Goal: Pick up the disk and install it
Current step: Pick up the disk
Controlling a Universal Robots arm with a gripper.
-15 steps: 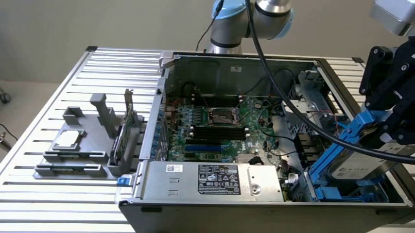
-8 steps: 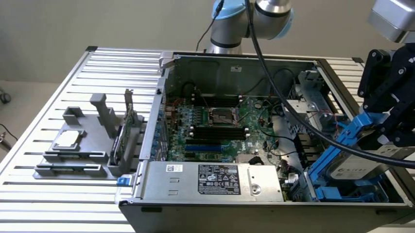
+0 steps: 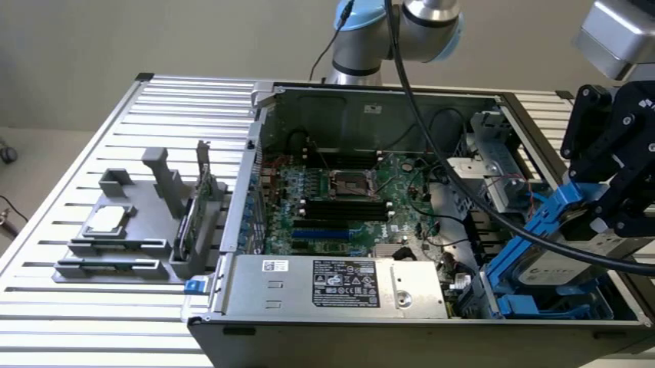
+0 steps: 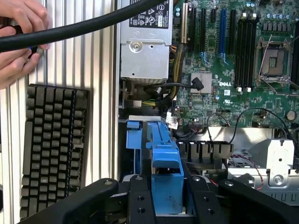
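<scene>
The disk (image 3: pixel 545 270), a silver-grey drive in a bright blue carrier, hangs tilted over the front corner of the open computer case (image 3: pixel 268 115) at the exterior view's right. My gripper (image 3: pixel 606 218) is shut on its upper end. In the wrist view the blue carrier of the disk (image 4: pixel 166 179) sits between my black fingers (image 4: pixel 140 198), with my gripper (image 4: pixel 169 203) closed against its sides. Just below the disk, inside the case, lies a bare blue bay bracket (image 3: pixel 524 308), also seen as the blue bay bracket (image 4: pixel 134 140) in the wrist view.
The case holds a green motherboard (image 3: pixel 338 201) and a power supply (image 3: pixel 343 282) along its front wall. A grey fixture (image 3: pixel 128 230) with a small square chip stands on the slatted table at the exterior view's left. A keyboard (image 4: pixel 53 149), a person's hand (image 4: pixel 18 42) and a black cable (image 4: pixel 93 25) lie beside the case.
</scene>
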